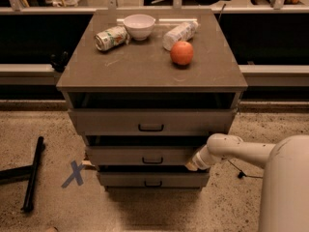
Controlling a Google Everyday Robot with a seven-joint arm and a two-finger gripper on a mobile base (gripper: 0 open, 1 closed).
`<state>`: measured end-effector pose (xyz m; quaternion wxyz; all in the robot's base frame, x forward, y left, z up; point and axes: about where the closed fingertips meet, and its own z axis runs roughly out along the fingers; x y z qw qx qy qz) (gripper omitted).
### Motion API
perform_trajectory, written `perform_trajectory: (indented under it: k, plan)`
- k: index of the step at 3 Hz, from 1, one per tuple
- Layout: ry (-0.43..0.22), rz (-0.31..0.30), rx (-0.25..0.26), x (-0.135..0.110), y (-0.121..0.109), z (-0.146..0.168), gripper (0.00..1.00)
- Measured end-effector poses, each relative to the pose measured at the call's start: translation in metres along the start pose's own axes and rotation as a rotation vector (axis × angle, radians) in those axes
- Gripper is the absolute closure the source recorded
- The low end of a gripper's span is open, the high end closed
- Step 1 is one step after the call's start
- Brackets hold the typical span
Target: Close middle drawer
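Camera view: jaws at right end of middle drawer (126,155).

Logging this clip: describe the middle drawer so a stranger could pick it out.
Find the grey-brown cabinet with a white bowl on top. Its middle drawer is the second of three fronts, with the tool at its right end; shallower than the top drawer, directly above the lowest drawer.
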<state>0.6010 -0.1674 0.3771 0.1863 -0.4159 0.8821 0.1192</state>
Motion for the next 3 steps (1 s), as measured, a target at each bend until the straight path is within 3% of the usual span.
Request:
perform_trajectory:
  k: [1,2,3]
  plan:
    - [-0.042,-0.021,0.018,-0.018,-0.008,-0.004,1.00]
    - [-0.080,-0.033,0.011,-0.014,0.005,-0.025,1.00]
    - [-0.071,-0.027,0.000,0.006,0.023,-0.050,1.00]
